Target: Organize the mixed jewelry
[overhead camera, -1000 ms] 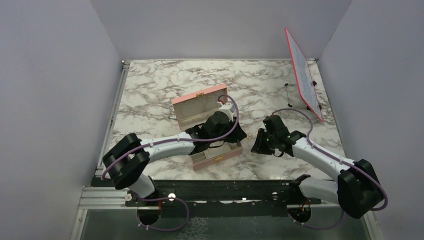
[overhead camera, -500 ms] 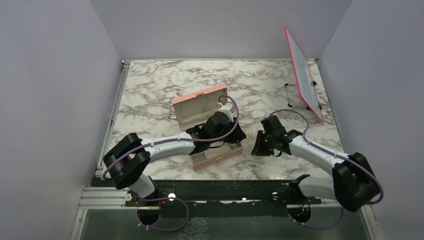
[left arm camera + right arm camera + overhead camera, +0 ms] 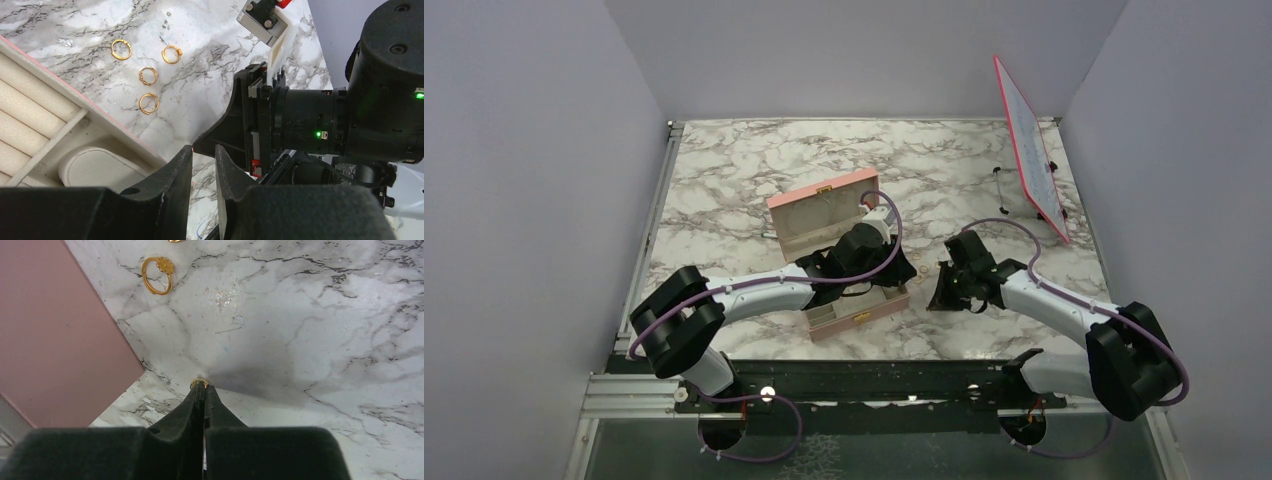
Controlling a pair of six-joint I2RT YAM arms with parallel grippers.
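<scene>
At the right end of the pink box our left gripper held its fingers slightly apart, empty; just right of the box our right gripper pinched. Four gold rings lay beside the box, a tiny gold piece in that pinch.

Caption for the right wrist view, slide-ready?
Right gripper pinching a tiny gold piece on the marble table beside the pink box.

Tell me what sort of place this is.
Probably a robot test booth: plain grey partition walls box in a marble-patterned tabletop, two black-and-white robot arms are bolted to a black metal rail at its near edge, and small gold rings lie beside an open pink rectangular box.
</scene>
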